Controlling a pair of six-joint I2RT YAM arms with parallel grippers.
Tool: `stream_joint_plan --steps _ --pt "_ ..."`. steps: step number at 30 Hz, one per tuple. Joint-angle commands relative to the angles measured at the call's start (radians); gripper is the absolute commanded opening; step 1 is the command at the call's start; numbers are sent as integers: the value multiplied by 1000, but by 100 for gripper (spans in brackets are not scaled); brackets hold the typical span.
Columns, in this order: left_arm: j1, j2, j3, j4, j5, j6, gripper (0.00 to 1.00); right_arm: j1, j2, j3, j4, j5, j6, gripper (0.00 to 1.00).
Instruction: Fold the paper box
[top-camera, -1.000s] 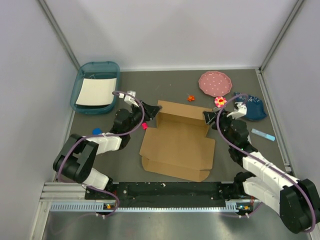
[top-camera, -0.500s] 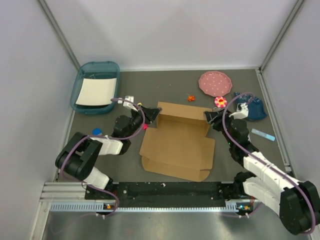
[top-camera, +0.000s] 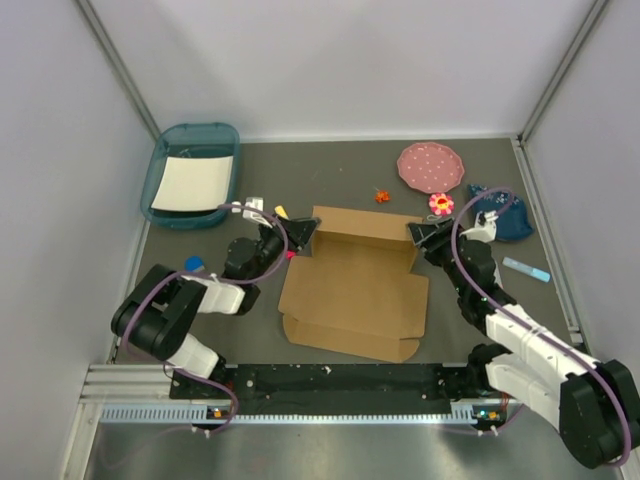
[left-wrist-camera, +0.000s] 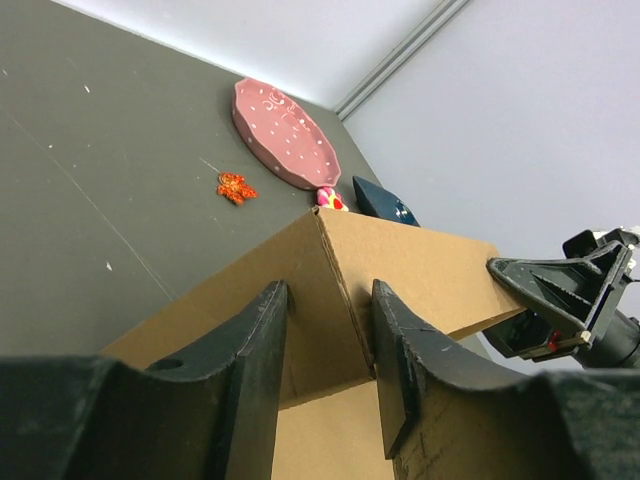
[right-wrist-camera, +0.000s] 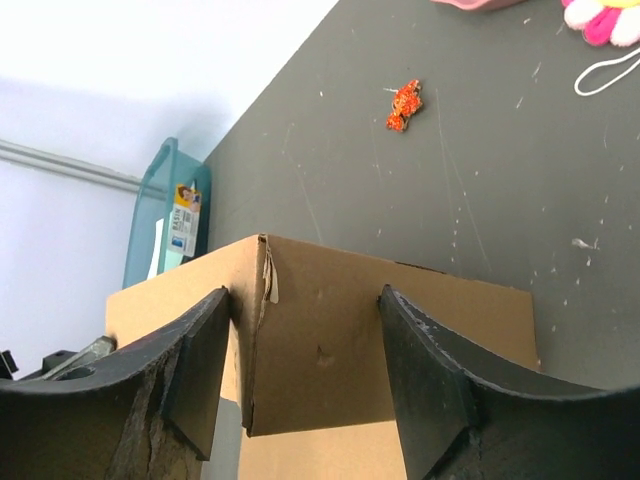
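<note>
Straddling the rear left corner of the paper box (top-camera: 355, 290), central on the table (top-camera: 340, 175), the left fingers (left-wrist-camera: 262, 345) stand half parted; the right fingers (right-wrist-camera: 195, 380) (parted wider) straddle its rear right corner. Whether either pair presses cardboard is unclear.

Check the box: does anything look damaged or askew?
The box corner between the right gripper fingers looks frayed: a paper strip peels off the fold, with a small dent beside it.
</note>
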Motion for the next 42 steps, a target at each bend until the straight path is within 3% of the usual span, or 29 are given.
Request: stream_joint_plan --steps 1,9,15,19,24,28,31,36,42 --pt "-13 -6 -49 -419 82 31 15 24 8 -59 -516 -13 -26 59" --pt "-12 -150 75 -631 41 60 25 23 -91 121 -639 50 -124 68" --pt "-12 -158 158 -720 38 70 32 21 -95 181 -635 71 -179 69" --pt "-12 -152 196 -738 30 67 43 20 -95 190 -604 77 -219 69" --pt "-12 -107 216 -740 33 74 38 9 -62 154 -584 65 -221 59" --pt "-10 -90 170 -708 18 67 38 11 -91 98 -572 56 -205 59" --pt "-7 -133 150 -711 -20 65 40 9 -146 109 -585 68 -228 62" --pt "5 -208 253 -839 -63 71 52 11 -155 251 -677 114 -288 69" --pt "11 -270 313 -898 -106 102 59 6 -158 340 -714 134 -343 72"
